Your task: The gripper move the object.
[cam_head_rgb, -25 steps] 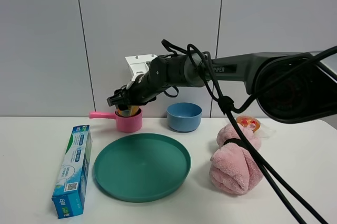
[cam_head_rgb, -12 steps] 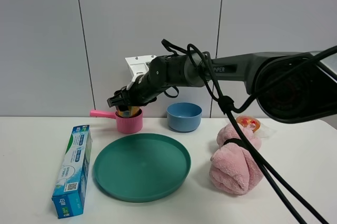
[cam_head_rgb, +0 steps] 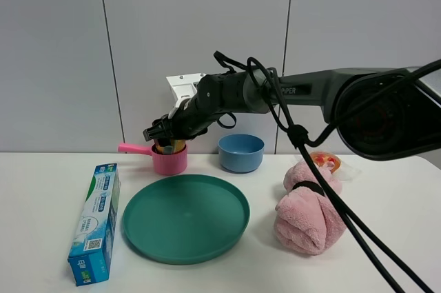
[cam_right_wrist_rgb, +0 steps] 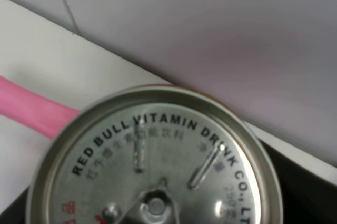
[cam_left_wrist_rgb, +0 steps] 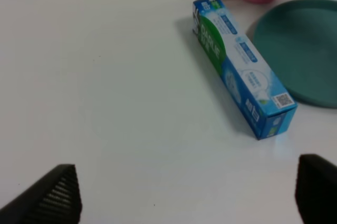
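Note:
The gold-yellow can stands partly inside the pink saucepan at the back of the table, with only its upper part showing above the rim. My right gripper, on a thick black arm reaching across from the right, is shut on the can. In the right wrist view the can's silver top fills the frame, and the saucepan's pink handle lies behind it. My left gripper is open and empty, high over bare table near the toothpaste box.
A green plate lies front of the saucepan. A blue toothpaste box lies to its left. A blue bowl stands right of the saucepan. A pink towel bundle and a small packet are at the right.
My right gripper with the can has shifted very slightly to the right over the saucepan. Everything else is unmoved.

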Robot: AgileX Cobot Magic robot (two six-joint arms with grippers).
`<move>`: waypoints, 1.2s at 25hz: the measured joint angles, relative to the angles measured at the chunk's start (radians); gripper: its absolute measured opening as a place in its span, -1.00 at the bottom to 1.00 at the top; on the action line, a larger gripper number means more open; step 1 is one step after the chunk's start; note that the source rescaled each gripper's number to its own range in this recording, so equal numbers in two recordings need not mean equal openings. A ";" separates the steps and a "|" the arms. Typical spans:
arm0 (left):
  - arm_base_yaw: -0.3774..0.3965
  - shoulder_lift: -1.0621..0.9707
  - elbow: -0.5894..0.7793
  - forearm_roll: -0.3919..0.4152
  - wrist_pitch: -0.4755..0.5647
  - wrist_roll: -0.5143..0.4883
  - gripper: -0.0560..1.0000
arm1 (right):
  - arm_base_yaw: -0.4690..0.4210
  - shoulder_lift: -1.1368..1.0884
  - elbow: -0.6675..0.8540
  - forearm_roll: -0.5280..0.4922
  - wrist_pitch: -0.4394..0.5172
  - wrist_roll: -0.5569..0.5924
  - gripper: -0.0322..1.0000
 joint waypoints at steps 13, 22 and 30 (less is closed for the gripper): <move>0.000 0.000 0.000 0.000 0.000 0.000 1.00 | -0.001 0.000 0.000 0.035 0.000 0.000 -0.94; 0.000 0.000 0.000 0.000 0.000 0.001 1.00 | -0.001 0.000 -0.005 0.046 -0.028 0.000 -0.81; 0.000 0.000 0.000 0.000 0.000 0.001 1.00 | -0.001 -0.016 -0.007 0.051 -0.026 0.000 -0.24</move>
